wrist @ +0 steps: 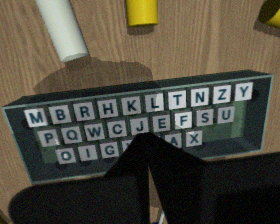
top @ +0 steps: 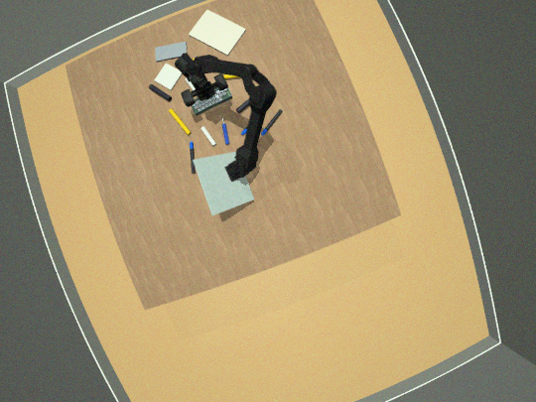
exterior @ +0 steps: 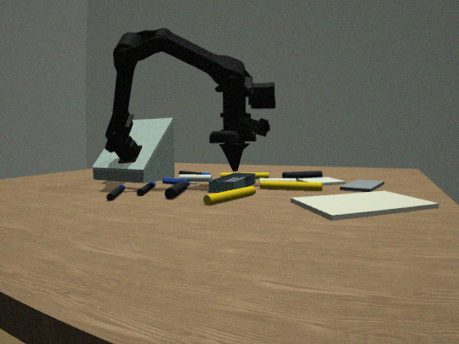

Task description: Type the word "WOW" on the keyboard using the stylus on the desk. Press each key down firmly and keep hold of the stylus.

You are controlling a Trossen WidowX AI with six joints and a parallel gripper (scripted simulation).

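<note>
With no stylus between its fully closed, empty fingers, the end effector [exterior: 234, 164] hovers over the keyboard [exterior: 231, 182], so pickup remains undone; next it should reopen and seek a stylus, perhaps the blue pen [top: 225, 133] at the keyboard's six o'clock.
</note>
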